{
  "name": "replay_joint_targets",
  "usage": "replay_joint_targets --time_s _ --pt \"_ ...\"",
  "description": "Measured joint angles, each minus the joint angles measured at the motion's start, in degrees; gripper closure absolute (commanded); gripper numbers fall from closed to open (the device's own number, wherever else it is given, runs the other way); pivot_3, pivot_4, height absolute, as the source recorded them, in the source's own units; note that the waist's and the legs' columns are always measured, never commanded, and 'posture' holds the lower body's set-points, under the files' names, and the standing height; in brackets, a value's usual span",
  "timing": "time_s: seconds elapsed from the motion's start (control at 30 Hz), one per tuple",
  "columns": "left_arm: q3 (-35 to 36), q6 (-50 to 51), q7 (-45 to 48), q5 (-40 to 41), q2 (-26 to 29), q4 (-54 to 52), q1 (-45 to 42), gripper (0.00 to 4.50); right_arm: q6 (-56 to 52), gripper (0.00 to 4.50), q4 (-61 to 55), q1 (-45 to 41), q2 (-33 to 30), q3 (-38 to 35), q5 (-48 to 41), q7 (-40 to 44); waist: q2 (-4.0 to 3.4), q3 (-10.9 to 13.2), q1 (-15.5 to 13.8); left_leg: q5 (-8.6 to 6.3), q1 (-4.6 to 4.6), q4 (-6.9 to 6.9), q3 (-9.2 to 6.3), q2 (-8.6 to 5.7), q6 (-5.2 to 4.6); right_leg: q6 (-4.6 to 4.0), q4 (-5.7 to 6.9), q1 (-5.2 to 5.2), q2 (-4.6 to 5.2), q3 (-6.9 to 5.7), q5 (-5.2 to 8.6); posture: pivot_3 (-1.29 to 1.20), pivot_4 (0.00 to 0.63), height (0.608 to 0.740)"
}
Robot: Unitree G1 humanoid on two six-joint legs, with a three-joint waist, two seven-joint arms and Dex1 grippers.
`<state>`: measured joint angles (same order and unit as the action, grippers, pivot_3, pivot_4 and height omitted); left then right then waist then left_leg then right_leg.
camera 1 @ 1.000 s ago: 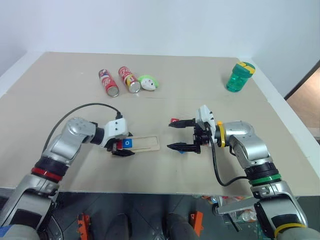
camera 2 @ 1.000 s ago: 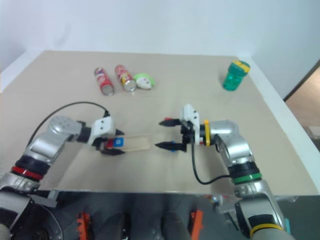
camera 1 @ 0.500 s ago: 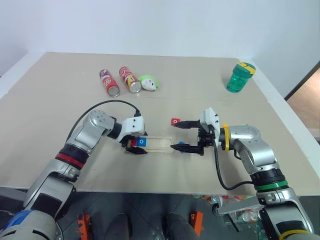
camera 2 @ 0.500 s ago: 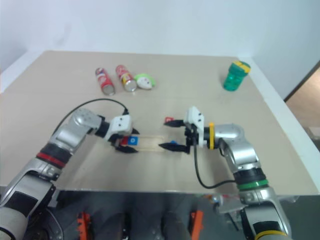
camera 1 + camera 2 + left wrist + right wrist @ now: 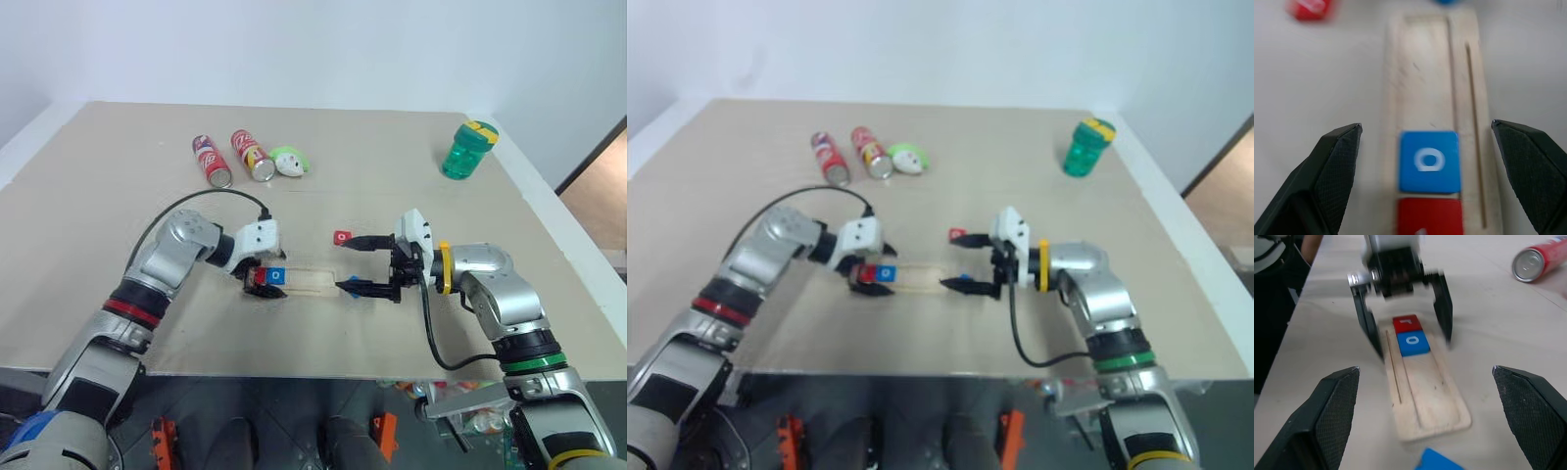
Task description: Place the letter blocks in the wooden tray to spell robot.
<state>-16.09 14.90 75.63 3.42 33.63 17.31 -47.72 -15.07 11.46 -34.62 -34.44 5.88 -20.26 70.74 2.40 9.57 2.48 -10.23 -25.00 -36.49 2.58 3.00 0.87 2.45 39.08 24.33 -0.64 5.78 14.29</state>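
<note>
- Head views show you the wooden tray (image 5: 302, 279) lying with its long axis from nine to three o'clock on the bench (image 5: 411, 166), between the two arms.
- Two tiles sit in its nine o'clock end: a red "r" tile (image 5: 1406, 323) outermost, a blue "o" tile (image 5: 1429, 161) touching it on the inner side. The rest of the slot is bare.
- Your left pincer (image 5: 263, 281) hangs over those two tiles with its jaws spread and nothing between them, so both tiles lie free in the tray.
- Your right pincer (image 5: 364, 264) is spread wide and empty at the tray's three o'clock end, pointing toward nine.
- Next letter is judged to be "b". A loose blue tile (image 5: 1439, 461) lies just off the tray's three o'clock end, under the right pincer's nearer finger; a loose red tile (image 5: 342, 237) sits near its farther fingertip. The right arm is clearly the nearer one to both.
- Right wrist view shows you the letters "r" and "o" plainly; the head views do not.
- I cannot read the loose tiles' letters in any view.
</note>
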Motion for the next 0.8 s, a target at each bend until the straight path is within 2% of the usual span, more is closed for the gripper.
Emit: replay_joint_targets --time_s 0.1,0.17,0.2,0.3,0.4,0.47,0.73,0.8 --pt "5.9 3.7 -0.2 5.6 1.8 -5.9 1.3 0.09 1.2 0.0 4.5 -2.0 -3.1 -0.6 1.7 0.7 0.0 0.0 0.1 -0.02 0.0 0.04 -0.06 -0.01 -0.03 -0.15 -0.01 -0.02 0.02 -0.07 0.02 0.0 0.15 0.74" --pt "10.7 6.6 -1.5 11.0 1.6 -14.3 7.5 0.09 2.9 0.0 8.7 -3.8 -4.3 -0.5 3.4 2.2 -0.08 0.0 0.4 -0.11 0.03 0.07 -0.01 0.02 -0.12 -0.27 -0.01 -0.02 0.02 -0.01 0.02 0.0 0.15 0.74" --pt "11.1 6.9 -1.7 11.9 1.4 -16.2 9.2 0.09 3.2 0.0 9.7 -4.0 -4.9 -0.5 3.8 2.4 -0.09 0.0 0.4 -0.14 0.04 0.06 0.0 0.01 -0.15 -0.28 -0.01 -0.03 0.03 0.01 0.03 0.0 0.15 0.74" --pt "12.4 9.5 -7.1 15.4 -0.9 -26.5 23.9 0.09 8.6 0.0 18.4 -6.4 -8.0 0.8 7.8 5.7 -0.13 0.0 0.3 -0.2 0.02 0.06 -0.06 0.02 -0.18 -0.34 0.0 -0.03 0.02 -0.04 0.08 0.0 0.15 0.74" --pt "12.4 11.3 -11.6 17.2 -2.5 -33.0 29.4 0.09 12.6 0.0 23.5 -8.1 -8.3 2.4 10.6 8.0 -0.07 0.0 0.2 -0.17 0.01 0.02 -0.22 0.04 -0.15 -0.4 0.01 -0.06 -0.03 -0.19 0.03 0.0 0.15 0.74" --pt "12.3 11.9 -14.1 18.5 -3.8 -37.7 31.9 0.09 14.7 0.0 27.0 -9.3 -8.3 2.8 12.0 9.1 -0.11 0.0 0.2 -0.11 0.21 0.02 -0.18 -0.02 -0.11 -0.31 0.01 -0.27 0.03 -0.14 0.01 0.0 0.15 0.74" --pt "11.3 13.7 -21.1 19.6 -4.7 -43.0 35.9 0.09 21.9 0.0 38.3 -12.6 -7.4 2.9 15.8 10.4 -0.09 0.1 0.4 -0.06 0.97 0.0 -0.01 -0.01 -0.12 -0.35 -0.07 -0.94 0.02 0.04 0.17 0.0 0.15 0.74" --pt "11.3 13.6 -22.5 19.5 -4.9 -43.1 36.1 0.0 23.8 0.52 41.3 -12.8 -6.6 2.9 16.4 10.0 -0.09 0.1 0.4 -0.06 0.99 0.0 0.01 -0.01 -0.12 -0.36 -0.06 -0.95 0.02 0.06 0.16 0.0 0.15 0.74"
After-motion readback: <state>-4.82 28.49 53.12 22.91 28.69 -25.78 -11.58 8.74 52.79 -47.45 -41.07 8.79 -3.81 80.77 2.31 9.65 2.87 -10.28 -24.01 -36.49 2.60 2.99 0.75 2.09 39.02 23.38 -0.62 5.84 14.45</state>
